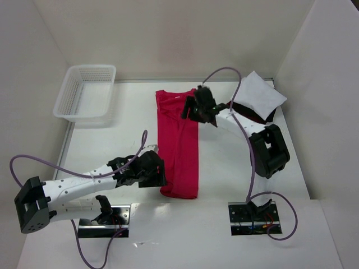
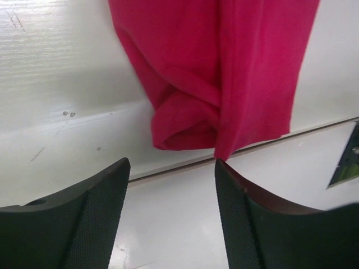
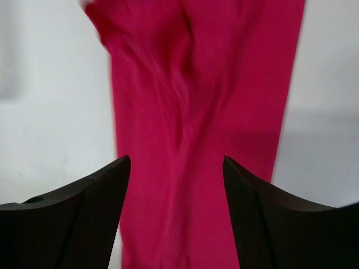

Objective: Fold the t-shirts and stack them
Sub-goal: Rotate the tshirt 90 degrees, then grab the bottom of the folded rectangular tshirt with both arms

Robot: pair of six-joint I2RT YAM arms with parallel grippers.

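White tabletop (image 1: 112,140) lies under our left gripper (image 2: 171,168), spread and empty, reaching low beside the near hem of the crimson t-shirt (image 1: 179,151). Farther on, our right gripper (image 3: 176,162) hovers spread above its far end; the white t-shirt (image 1: 259,95) lies far right.

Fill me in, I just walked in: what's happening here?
The robot is mid-fold on the red shirt, which lies on the table as a long strip. Its left tool, open, is at the near end; its right tool, open, hovers over the far end. Neither grips cloth. A white shirt lies over a dark shirt at far right.
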